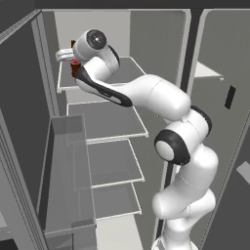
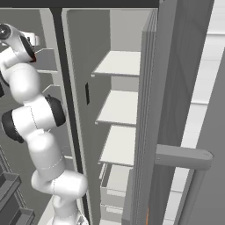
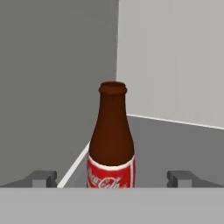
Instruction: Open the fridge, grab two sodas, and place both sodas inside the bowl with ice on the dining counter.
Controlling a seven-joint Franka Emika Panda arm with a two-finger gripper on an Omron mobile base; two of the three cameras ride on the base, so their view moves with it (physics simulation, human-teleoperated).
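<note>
**Now lining up on the bottle**

Now we hold the pincer [image 3: 112,178] wide, empty, level with the bottle [image 3: 111,140], which stands upright on the top fridge shelf [image 1: 124,71], dead ahead between our fingertips [image 3: 43,177].

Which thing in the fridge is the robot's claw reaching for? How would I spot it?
Look in the open grey fridge, at its top left shelf near the back corner. There stands a slim dark-brown bottle, upright between the fingertips of the open claw. Its red label with white writing sets it apart from the plain grey shelves around it.
</note>
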